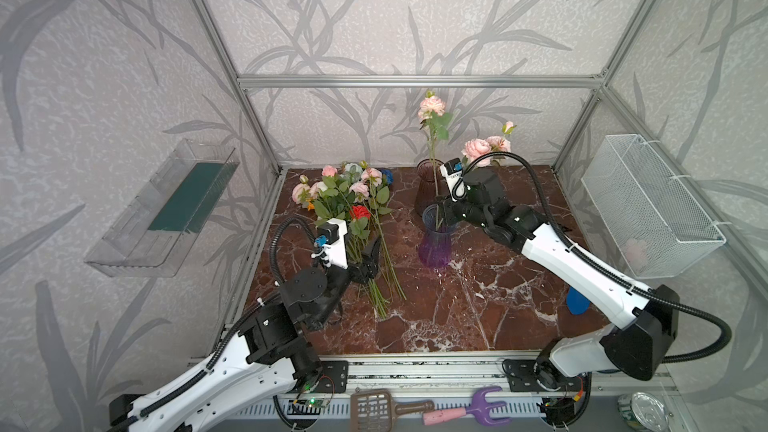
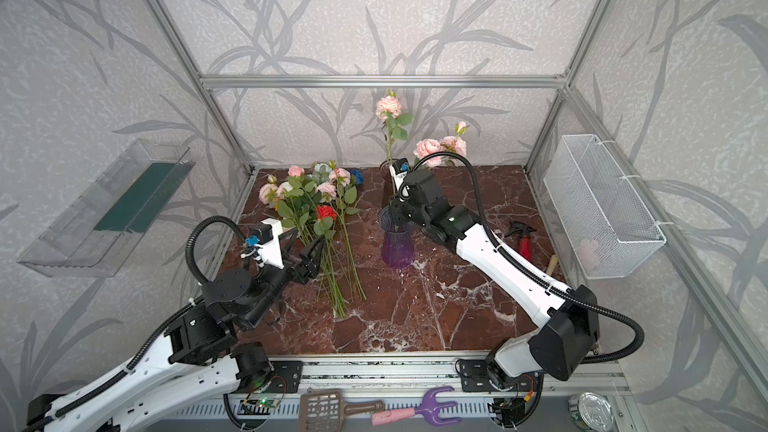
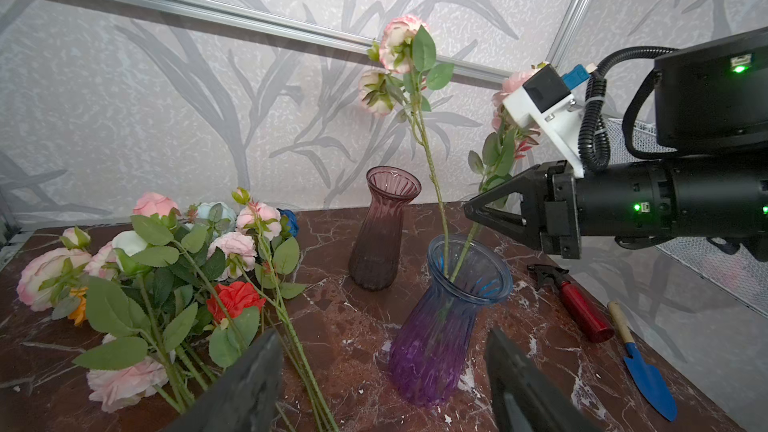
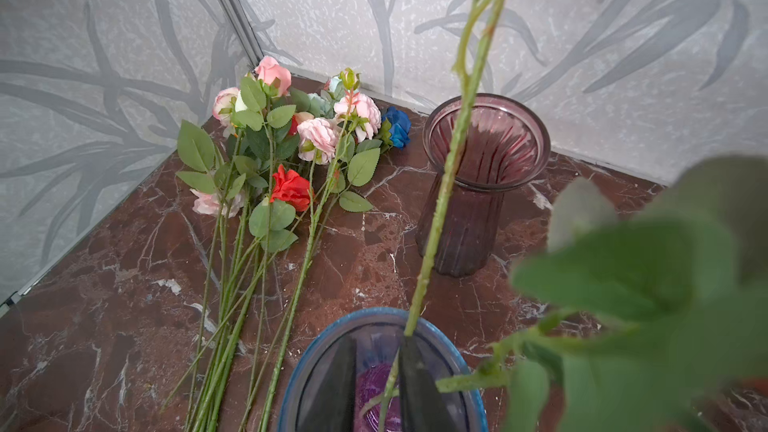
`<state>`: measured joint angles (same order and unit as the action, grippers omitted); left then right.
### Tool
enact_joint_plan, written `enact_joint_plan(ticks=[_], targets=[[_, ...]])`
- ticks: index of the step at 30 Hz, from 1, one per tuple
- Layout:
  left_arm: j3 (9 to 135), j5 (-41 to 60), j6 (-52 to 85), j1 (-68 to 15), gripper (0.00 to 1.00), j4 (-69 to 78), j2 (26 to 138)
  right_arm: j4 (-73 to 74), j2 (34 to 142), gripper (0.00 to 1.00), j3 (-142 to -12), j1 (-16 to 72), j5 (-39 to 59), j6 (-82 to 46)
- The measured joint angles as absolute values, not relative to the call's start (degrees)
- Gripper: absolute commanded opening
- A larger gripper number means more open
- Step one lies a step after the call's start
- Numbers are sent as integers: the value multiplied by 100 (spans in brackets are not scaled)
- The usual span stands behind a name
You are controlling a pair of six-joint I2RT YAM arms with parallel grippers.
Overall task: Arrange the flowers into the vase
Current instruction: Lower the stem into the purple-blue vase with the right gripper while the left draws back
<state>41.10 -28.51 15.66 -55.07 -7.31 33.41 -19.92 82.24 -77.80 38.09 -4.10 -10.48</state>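
Observation:
A blue-to-purple glass vase [image 1: 435, 243] [image 2: 397, 245] [image 3: 440, 326] stands mid-table with two flowers in it. One is a tall stem with a pink bloom [image 1: 432, 105] [image 3: 399, 41]. The other leans right with pink peonies [image 1: 478, 150]. My right gripper [image 1: 442, 211] [image 3: 478, 211] [image 4: 377, 342] hovers over the vase mouth, open a little. A green stem runs through the gap, against one finger. The remaining flowers [image 1: 345, 201] [image 2: 311, 201] [image 3: 166, 268] [image 4: 282, 151] lie in a pile at the back left. My left gripper [image 2: 305, 245] [image 3: 382, 338] is open above their stems, holding nothing.
An empty maroon vase [image 1: 426, 189] [image 4: 478, 184] stands behind the blue one. A red spray bottle [image 3: 582, 309] and a blue trowel [image 3: 648, 380] lie at the right. A wire basket [image 1: 648, 205] hangs on the right wall and a clear tray [image 1: 166, 209] on the left.

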Motion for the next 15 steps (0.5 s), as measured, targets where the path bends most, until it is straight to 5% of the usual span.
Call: enact_joint_plan(ticks=[15], targets=[[4042, -2856, 1577, -5500, 78, -655, 3625, -1955, 7487, 22, -7454, 3957, -429, -1247]])
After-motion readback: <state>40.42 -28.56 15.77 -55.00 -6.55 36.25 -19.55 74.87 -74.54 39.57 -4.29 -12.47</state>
